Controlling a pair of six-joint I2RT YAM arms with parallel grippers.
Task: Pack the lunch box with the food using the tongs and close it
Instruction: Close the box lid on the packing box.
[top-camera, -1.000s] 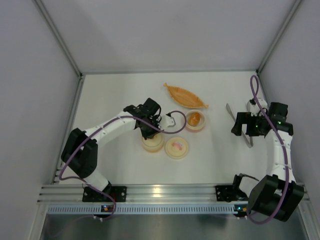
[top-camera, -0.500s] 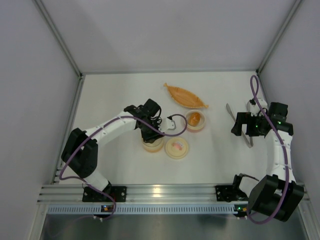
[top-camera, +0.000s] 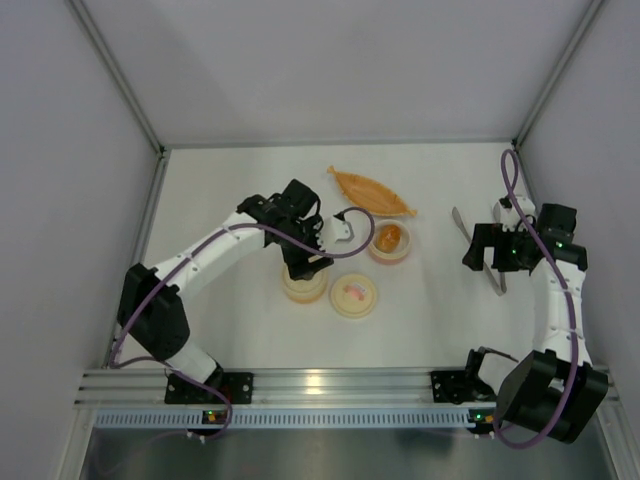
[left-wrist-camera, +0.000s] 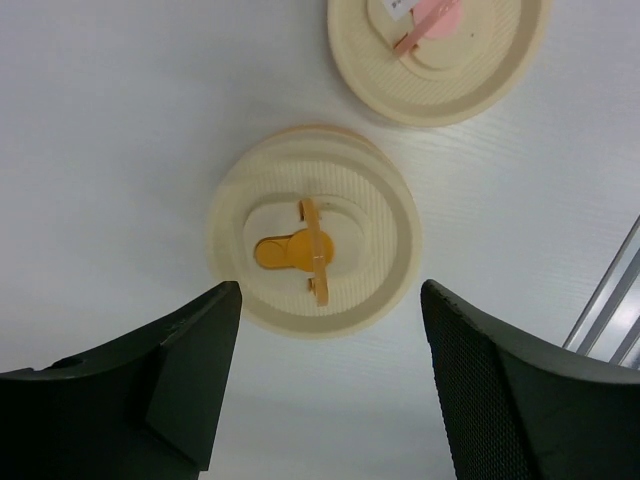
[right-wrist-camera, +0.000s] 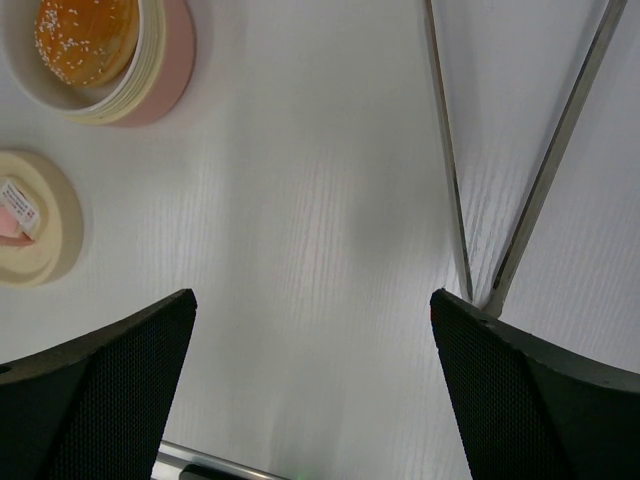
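My left gripper (top-camera: 306, 262) (left-wrist-camera: 330, 296) hangs open just above a closed cream lunch box tub whose lid (left-wrist-camera: 315, 245) (top-camera: 303, 287) has a yellow handle; nothing is between the fingers. A second cream lid with a pink handle (left-wrist-camera: 440, 50) (top-camera: 353, 295) lies beside it. An orange-brown food lump (right-wrist-camera: 88, 38) (top-camera: 390, 237) sits in an open pink-and-cream bowl (right-wrist-camera: 170, 60). The grey V-shaped tongs (right-wrist-camera: 505, 225) (top-camera: 461, 223) lie flat on the table at the right. My right gripper (top-camera: 484, 256) (right-wrist-camera: 312, 300) is open over them, its right finger (right-wrist-camera: 540, 400) by the tongs' joined end.
A long orange boat-shaped dish (top-camera: 372, 192) lies behind the bowls. White walls close the table on three sides, with a metal rail (top-camera: 330, 385) at the near edge. The right wall stands close to the right arm.
My left gripper has opened, let go of the yellow-handled lid, and drawn up and back from the tub. The right arm has not moved.
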